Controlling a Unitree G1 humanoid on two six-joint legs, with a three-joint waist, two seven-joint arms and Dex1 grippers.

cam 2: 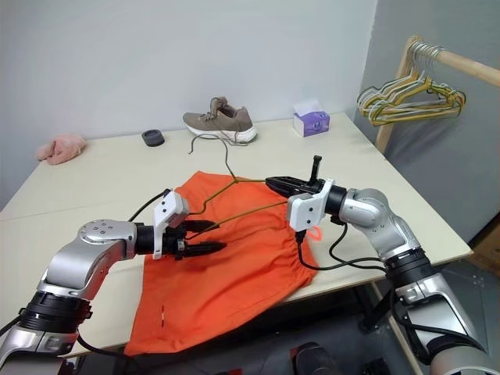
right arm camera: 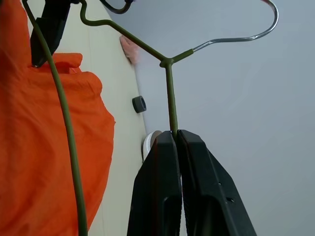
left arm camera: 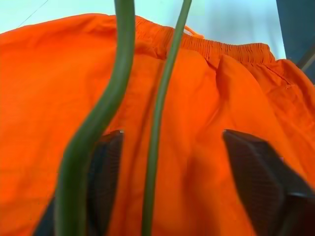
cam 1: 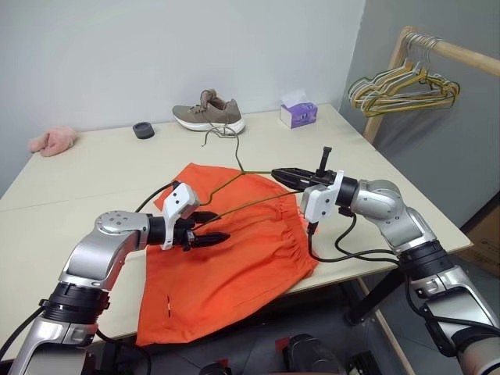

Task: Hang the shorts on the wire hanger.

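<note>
Nearest my head camera lay the bright orange fabric shorts [cam 1: 234,258], spread flat on the pale bench [cam 1: 94,168] with one edge draped over its front rim. My left pincer [cam 1: 209,237] hovered well above the cloth, fingers parted, with the thin olive-brown wire hanger [cam 1: 250,205] running past them. My right pincer [cam 1: 283,173] was closed on the hanger's other end, holding it off the shorts. Farther back I saw a taupe knit sneaker [cam 1: 209,112], a purple tissue box [cam 1: 298,114], a small dark ring-shaped object [cam 1: 143,130] and a pink fluffy slipper [cam 1: 53,141]; a bunch of yellow and green hangers [cam 1: 406,87] hung on a wooden rail [cam 1: 457,53] beyond the bench.

From my left wrist, two hanger wires [left arm camera: 162,108] ran side by side, one in front of the left finger and one between the open fingers [left arm camera: 256,172], over orange fabric and its gathered waistband [left arm camera: 231,49]; I could not tell whether they touched.

From my right wrist, the fingers [right arm camera: 162,191] pinched one wire just below the hanger's neck.
</note>
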